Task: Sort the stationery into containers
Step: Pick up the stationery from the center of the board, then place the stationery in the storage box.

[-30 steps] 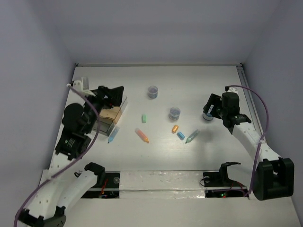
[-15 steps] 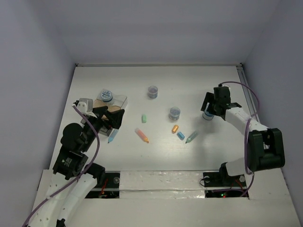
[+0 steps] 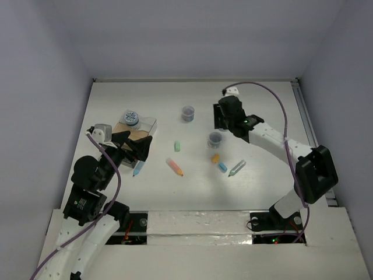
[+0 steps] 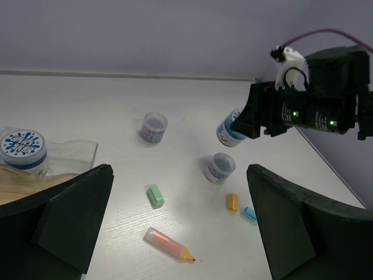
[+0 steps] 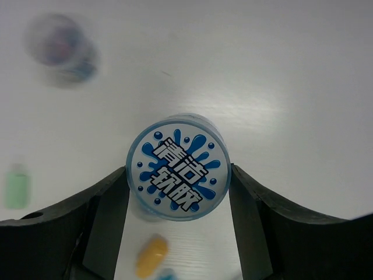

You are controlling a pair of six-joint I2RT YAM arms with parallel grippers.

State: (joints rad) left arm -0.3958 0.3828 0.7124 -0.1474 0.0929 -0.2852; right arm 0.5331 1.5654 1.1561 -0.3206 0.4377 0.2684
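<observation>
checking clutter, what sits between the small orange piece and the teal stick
A small blue piece lies between the orange piece and the teal stick; the top view shows it.

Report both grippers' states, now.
Left gripper: open, holding nothing.
Right gripper: closed on a round tub, held off the table.

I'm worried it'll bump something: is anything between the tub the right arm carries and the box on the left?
Another round tub stands roughly along that line; the carried tub looks raised above it. Nothing else visible blocks the see-through box.
</observation>
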